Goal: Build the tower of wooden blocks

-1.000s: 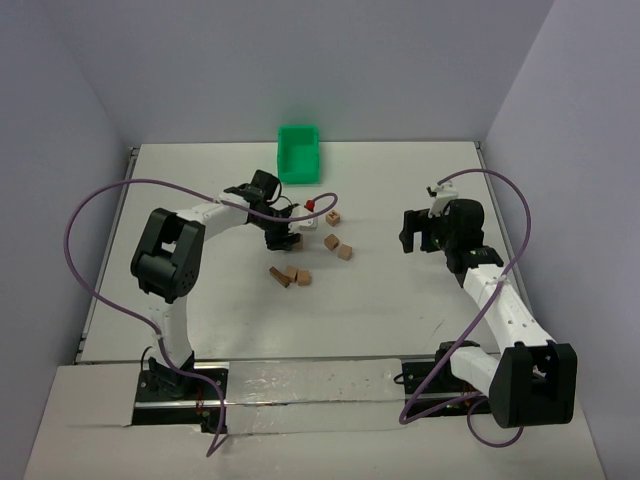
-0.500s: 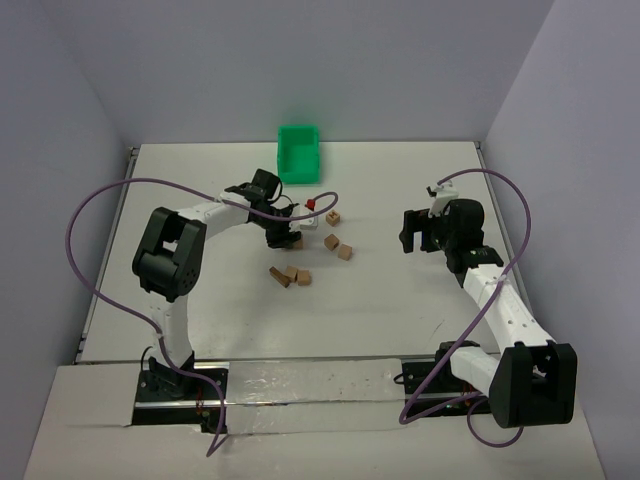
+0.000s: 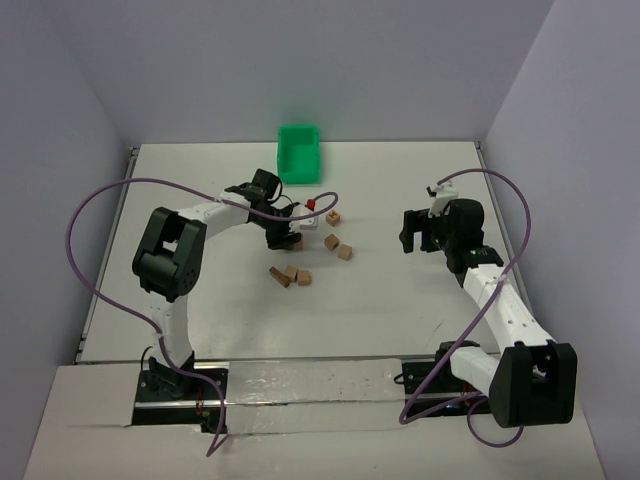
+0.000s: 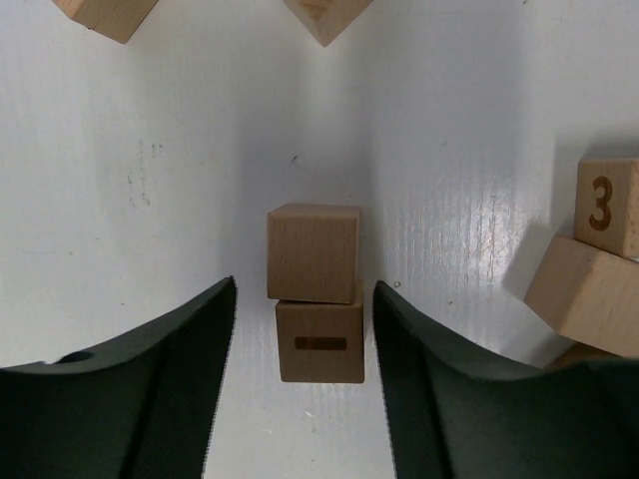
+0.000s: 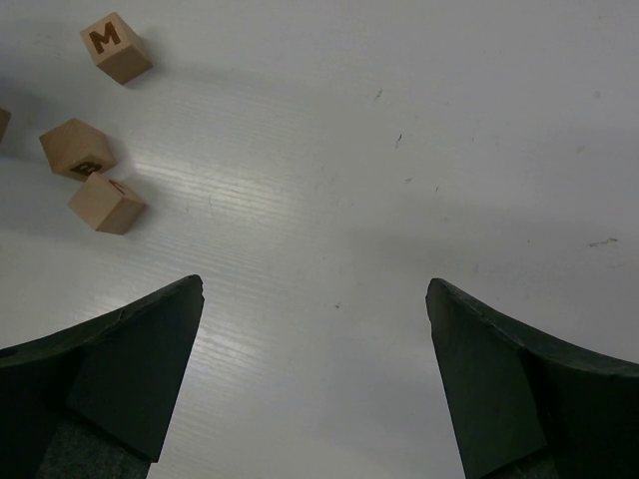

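Left arm is pictured reaching forward with its elbow raised, its tool (image 3: pixel 284 240) brought low to the tabletop (image 3: pixel 400 180) just on the near side of the green bin (image 3: pixel 298 152). The fingers are held apart, a gap showing on each side of two touching wood blocks (image 4: pixel 313 254). The pair is lined up along the tool's axis, the dash-marked cube (image 4: pixel 319 344) nearest the wrist; whether they are stacked cannot be told. Loose cubes (image 3: pixel 345 252) are scattered near the pair, a cube marked 3 (image 4: pixel 606 205) close beside one finger. Well right of the bin, the right tool (image 5: pixel 315 291) is held spread wide above the tabletop.
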You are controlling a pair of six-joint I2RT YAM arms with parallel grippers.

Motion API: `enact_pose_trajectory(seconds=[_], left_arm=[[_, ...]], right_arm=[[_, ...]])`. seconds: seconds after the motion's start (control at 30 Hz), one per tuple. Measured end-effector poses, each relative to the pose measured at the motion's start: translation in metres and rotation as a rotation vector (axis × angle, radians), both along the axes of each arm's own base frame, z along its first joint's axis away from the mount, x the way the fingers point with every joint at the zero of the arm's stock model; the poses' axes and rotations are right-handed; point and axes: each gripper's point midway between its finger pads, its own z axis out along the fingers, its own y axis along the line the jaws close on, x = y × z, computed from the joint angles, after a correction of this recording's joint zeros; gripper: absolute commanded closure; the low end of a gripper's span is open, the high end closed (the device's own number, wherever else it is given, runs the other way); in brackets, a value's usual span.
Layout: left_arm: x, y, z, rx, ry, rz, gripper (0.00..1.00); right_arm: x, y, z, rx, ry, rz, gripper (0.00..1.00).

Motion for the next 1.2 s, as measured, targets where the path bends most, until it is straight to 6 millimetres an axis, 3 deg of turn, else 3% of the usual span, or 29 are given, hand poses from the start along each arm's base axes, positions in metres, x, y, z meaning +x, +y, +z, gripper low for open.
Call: enact_pose_trajectory(seconds=[0.07, 0.17, 0.27, 0.37, 0.47, 0.53, 0.63, 0.73, 0.83, 0.93, 1.03, 1.1, 1.2], left_arm=[[0.0, 0.0, 0.0, 0.0, 0.001, 0.0, 0.24], [-0.001, -0.001, 0.0, 0.001, 0.004, 0.002, 0.08], [-0.003, -0.001, 0.005, 0.005, 0.002, 0.008, 0.05], [-0.002, -0.001, 0.026, -0.007, -0.026, 0.018, 0.06], [0.003, -0.003, 0.067, -0.047, -0.097, 0.026, 0.08], [0.004, -0.004, 0.105, -0.087, -0.168, 0.028, 0.09], [-0.005, -0.002, 0.159, -0.151, -0.263, 0.028, 0.11], [-0.021, -0.003, 0.19, -0.2, -0.306, 0.036, 0.15], [-0.05, -0.011, 0.183, -0.21, -0.262, 0.038, 0.17], [-0.092, -0.022, 0.143, -0.167, -0.167, 0.012, 0.22], [-0.137, -0.019, 0.097, -0.087, -0.054, -0.042, 0.36], [-0.15, -0.011, 0.08, -0.046, -0.016, -0.052, 0.41], [-0.152, -0.001, 0.07, -0.01, -0.015, -0.056, 0.42]], right_arm=[[0.0, 0.0, 0.0, -0.002, 0.0, 0.001, 0.0], [0.0, 0.0, 0.0, -0.002, -0.001, 0.002, 0.0], [0.0, 0.0, 0.0, -0.004, -0.001, 0.003, 0.0], [0.0, 0.0, 0.0, -0.004, -0.001, 0.003, 0.0], [0.0, 0.0, 0.0, -0.004, -0.001, 0.002, 0.0], [0.0, 0.0, 0.0, -0.004, -0.002, 0.003, 0.0], [0.0, 0.0, 0.0, -0.004, -0.002, 0.003, 0.0], [0.0, 0.0, 0.0, -0.004, -0.002, 0.003, 0.0], [0.0, 0.0, 0.001, -0.003, -0.003, 0.003, 0.0], [0.0, 0.0, 0.001, -0.004, -0.005, 0.003, 0.0], [0.0, 0.0, 0.002, -0.004, -0.006, 0.003, 0.0], [0.0, 0.0, 0.002, -0.003, -0.006, 0.003, 0.0], [0.0, 0.0, 0.002, -0.003, -0.006, 0.004, 0.0]])
